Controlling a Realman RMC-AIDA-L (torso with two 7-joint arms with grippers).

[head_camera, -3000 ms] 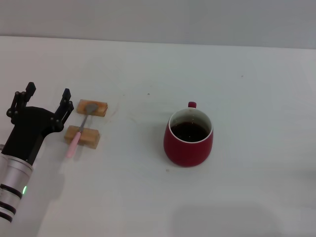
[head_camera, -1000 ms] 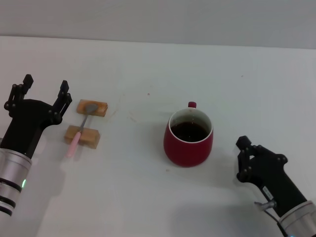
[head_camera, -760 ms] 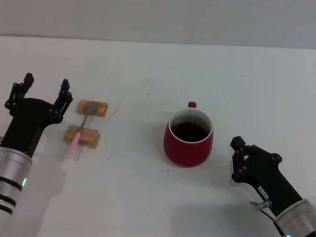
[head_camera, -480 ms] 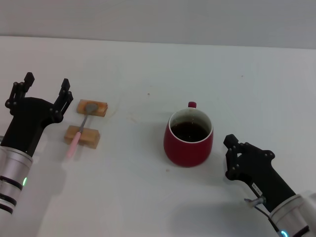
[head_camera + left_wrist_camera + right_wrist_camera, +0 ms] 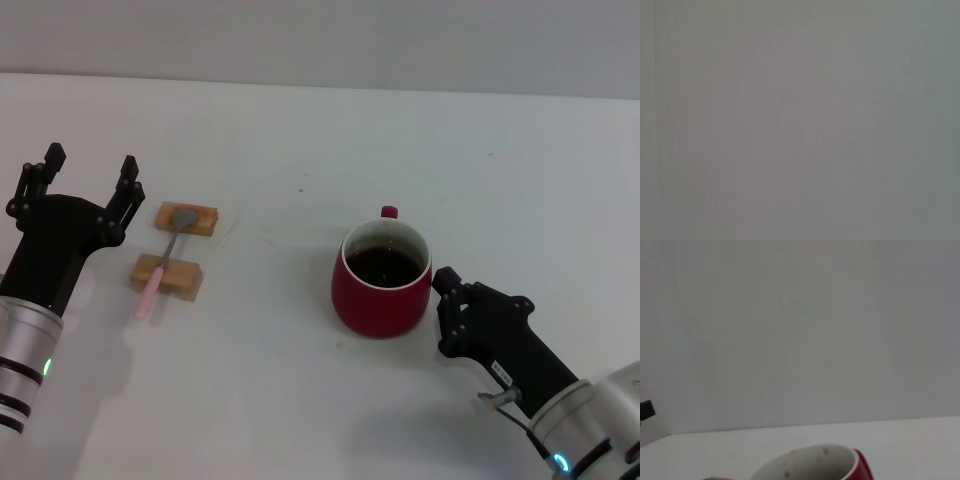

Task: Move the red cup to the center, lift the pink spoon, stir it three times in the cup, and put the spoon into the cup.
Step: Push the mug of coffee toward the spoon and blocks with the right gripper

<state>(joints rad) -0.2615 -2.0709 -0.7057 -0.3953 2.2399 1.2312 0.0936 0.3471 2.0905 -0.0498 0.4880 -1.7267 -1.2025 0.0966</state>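
Observation:
The red cup [image 5: 382,281] stands near the table's middle, with dark liquid inside and its small handle pointing away from me. Its white inner rim also shows in the right wrist view [image 5: 810,466]. My right gripper [image 5: 443,312] is shut, right next to the cup's right side, at wall height. The pink spoon [image 5: 163,260] lies across two tan wooden blocks at the left, bowl end farther from me. My left gripper [image 5: 86,185] is open and empty, just left of the spoon. The left wrist view shows only a blank grey surface.
The two wooden blocks, the far one [image 5: 187,217] and the near one [image 5: 167,276], hold the spoon off the white table [image 5: 300,400]. A grey wall runs behind the table's far edge.
My right arm has come in from the lower right and moved left up to the cup's right side. My left gripper has shifted slightly up and away. Cup and spoon have not moved.

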